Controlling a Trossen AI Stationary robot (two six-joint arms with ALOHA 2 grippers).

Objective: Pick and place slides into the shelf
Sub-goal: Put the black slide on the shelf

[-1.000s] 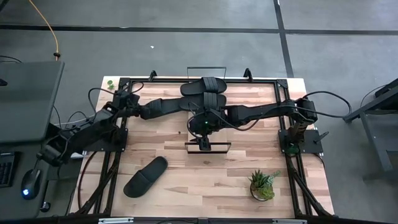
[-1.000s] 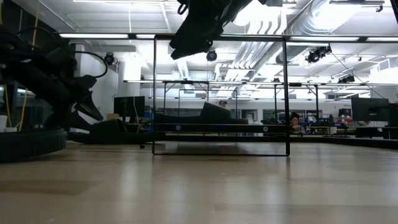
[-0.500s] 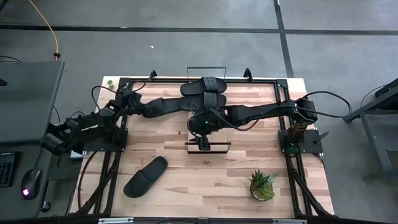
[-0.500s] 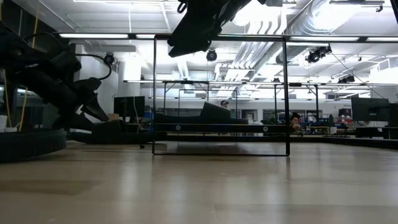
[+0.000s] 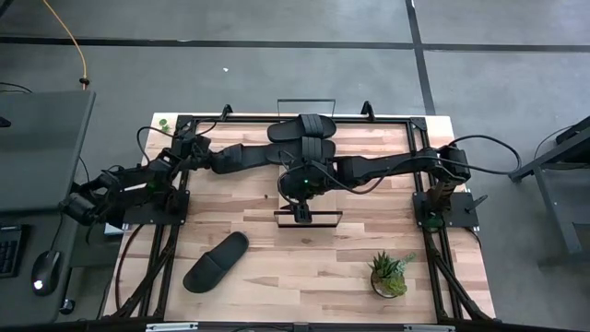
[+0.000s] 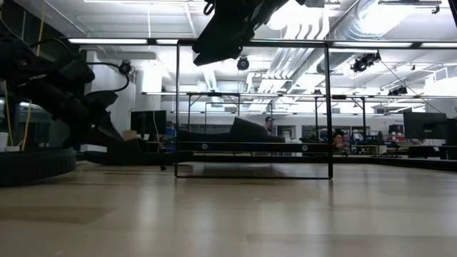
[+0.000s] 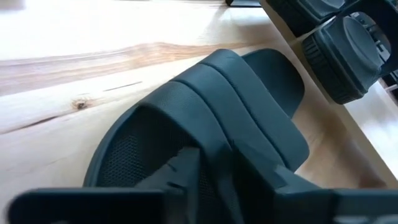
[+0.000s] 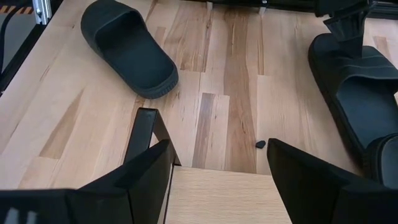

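Two black slides (image 5: 301, 127) (image 5: 313, 146) lie side by side toward the far end of the shelf (image 6: 285, 146), between its black wire rails. In the low view they show as dark shapes on the shelf's board. My left gripper (image 7: 236, 177) reaches in from the left and is down on a third slide (image 7: 205, 106), on the tabletop just left of the shelf, shut on its strap. My right gripper (image 8: 217, 162) hangs open and holds nothing, above the shelf's near end (image 8: 227, 196). A fourth slide (image 5: 217, 262) lies sole-down on the tabletop at the near left. My left gripper has the slide's broad ribbed strap (image 7: 249, 134) between its two fingers. One finger (image 7: 186, 165) is at the strap's open side over the footbed, the other on the strap's outer face. The fingers slant down from above and from the table's left. The slide lies flat on the wood.
A small potted plant (image 5: 390, 274) stands at the near right of the table. The right arm's wrist (image 7: 348, 53) hangs close beside the held slide. Black frame bars (image 5: 175, 231) run along both table sides. Bare wood lies between the loose slide and the plant.
The rear links of my left arm have swung toward the table's far edge. Its gripper has stayed at the slide on the tabletop just left of the shelf. My right arm and all the slides have kept still.
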